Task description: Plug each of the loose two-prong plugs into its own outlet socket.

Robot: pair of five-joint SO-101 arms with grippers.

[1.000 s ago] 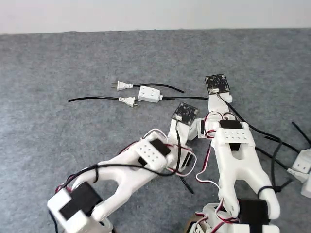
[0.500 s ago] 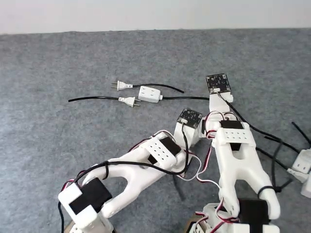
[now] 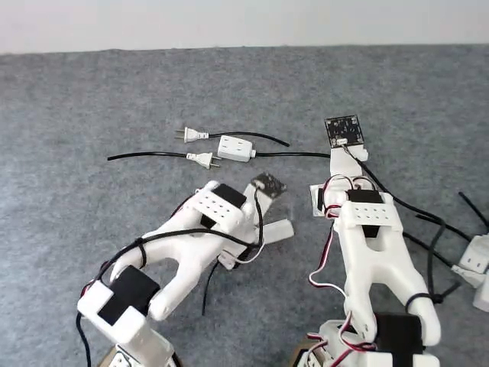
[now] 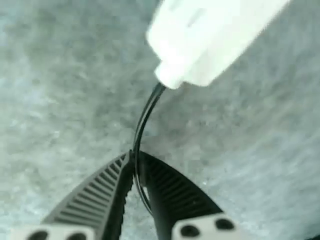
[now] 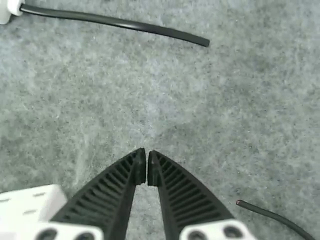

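Two white two-prong plugs (image 3: 192,135) (image 3: 202,160) lie on the grey carpet, each on a black cord. A white outlet socket (image 3: 235,147) rests just right of them. My left gripper (image 4: 137,167) is shut on the black cord (image 4: 145,117) of a second white outlet block (image 4: 210,35). That block (image 3: 278,230) sticks out beside the left arm's wrist, and its cord (image 3: 209,287) trails toward the front. Right of the first socket, my right gripper (image 5: 146,167) is shut and holds nothing, its tips just over bare carpet.
A black cord end (image 5: 150,30) lies on the carpet ahead of the right gripper, and another thin cord (image 5: 265,215) lies close to its side. More black cables (image 3: 432,229) and white hardware (image 3: 477,264) crowd the right edge. A pale wall (image 3: 244,23) bounds the far side.
The left arm has swung left and back from beside the right arm, and its gripper has shut on the white outlet block's cord. The right arm has stayed put.
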